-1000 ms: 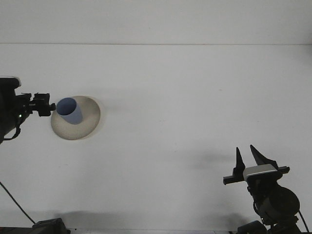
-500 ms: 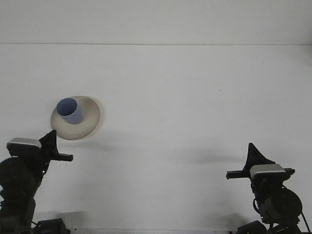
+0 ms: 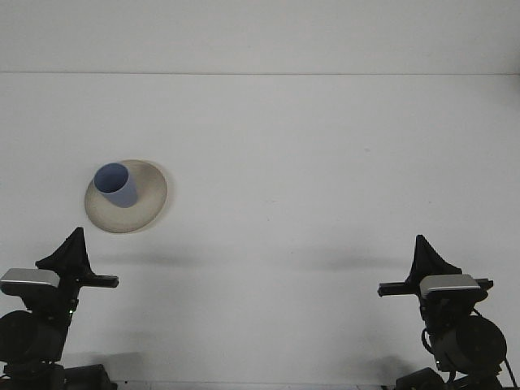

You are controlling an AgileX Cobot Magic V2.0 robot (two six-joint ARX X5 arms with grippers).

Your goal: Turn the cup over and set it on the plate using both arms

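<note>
Cup upright, mouth up, sitting on plate. Task looks done. Left tool and right tool both near-side of plate, empty, fingers together.

Two black robot arms, each with a silver-grey rectangular plate on a rounded black housing. The left black pointed gripper and right black pointed gripper taper like triangles.
</note>
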